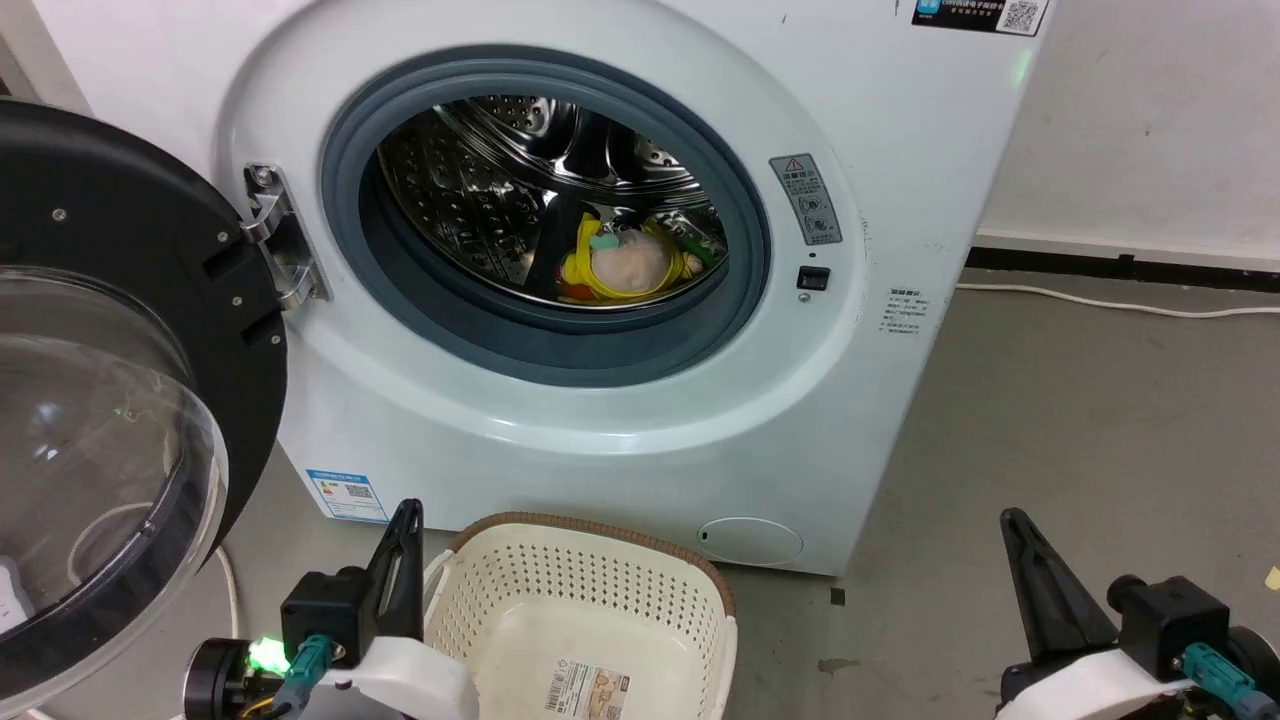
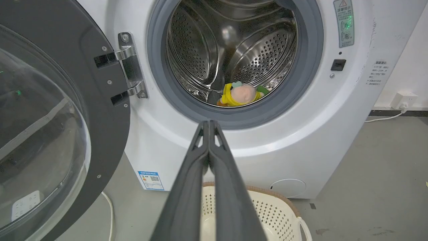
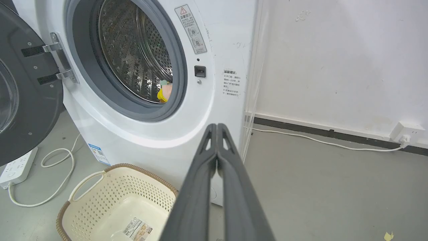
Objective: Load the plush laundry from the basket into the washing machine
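The plush laundry (image 1: 625, 262), a soft peach-faced, yellow-hooded toy, lies farthest. Nearest, our left gripper (image 2: 209, 123) and right gripper (image 3: 217, 125) are pinched closed, empty; then the perforated cream plastic basket (image 1: 590, 525); then the white washing machine (image 1: 560, 440), its shiny perforated steel drum (image 1: 470, 200) holding the toy, face outward.

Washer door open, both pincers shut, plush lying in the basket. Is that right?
Not quite: the plush laundry lies in the drum of the washing machine, not the basket, as the head view shows. The door is open, left pincer and right pincer shut: correct.
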